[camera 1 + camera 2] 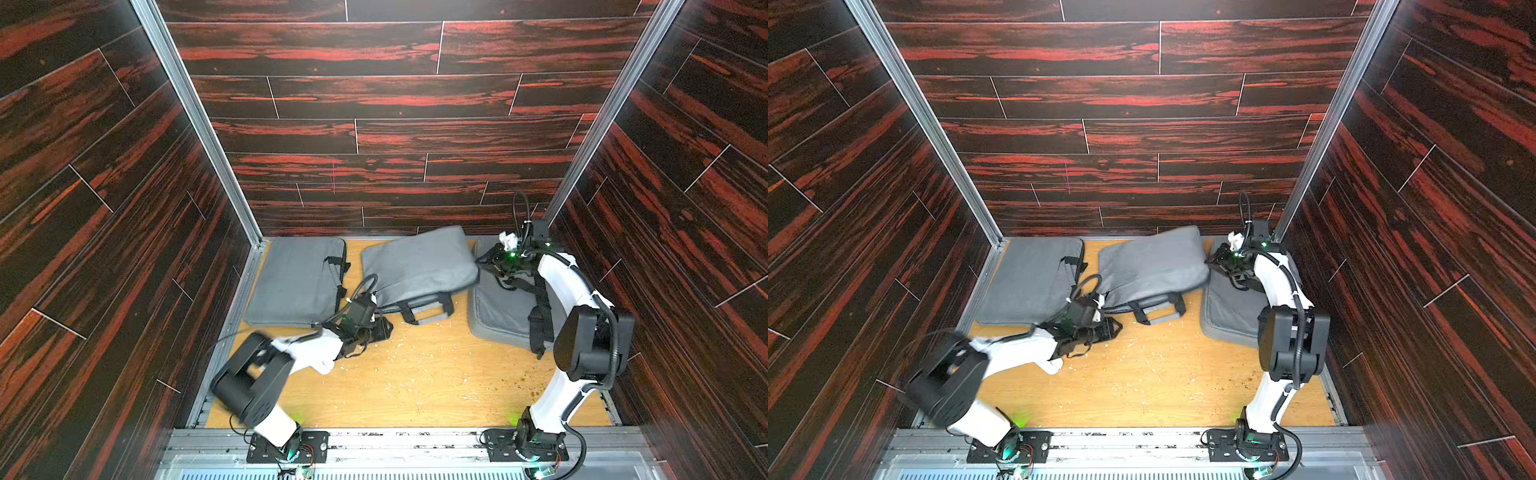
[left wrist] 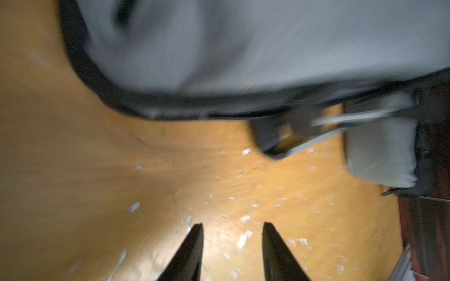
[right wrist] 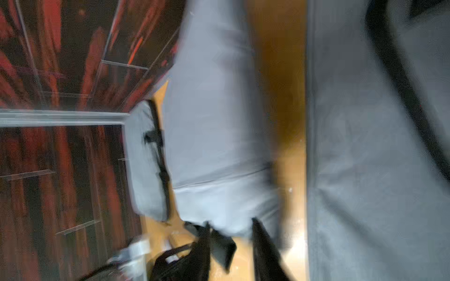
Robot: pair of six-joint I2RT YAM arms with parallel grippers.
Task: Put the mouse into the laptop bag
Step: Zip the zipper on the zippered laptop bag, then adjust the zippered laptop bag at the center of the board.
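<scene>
1. dark red wood-grain walls [image 1: 374, 95] box in an orange wooden worktop [image 1: 415, 374] flecked with pale scuffs.
2. three grey bags lie along the far side in both top views. the left laptop bag [image 1: 291, 278] lies flat in the back corner. the middle laptop bag [image 1: 419, 262] sits skewed, with its right edge over the edge of the right laptop bag [image 1: 498, 307].
3. the right laptop bag lies partly under the right arm [image 1: 557, 274].
4. the middle laptop bag's handle [image 1: 428, 313] rests on the worktop on the near side.
5. the left arm [image 1: 307, 353] reaches low across the worktop. the left jaws sit just beside the near left corner of the middle laptop bag.
6. in the left wrist view the left jaws are released. the two dark fingers [image 2: 192, 243] stand apart with only bare worktop between them. the grey bag lies ahead of the tips, apart from them.
7. the right jaws sit at the right edge of the middle laptop bag.
8. the right wrist view is blurred, but the fingers [image 3: 263, 243] stand parted, not clenched. the bag's grey corner reaches in between the tips. whether either finger touches the fabric, i cannot tell.
9. where the mouse lies i cannot tell, and neither pair of jaws grasps it.
</scene>
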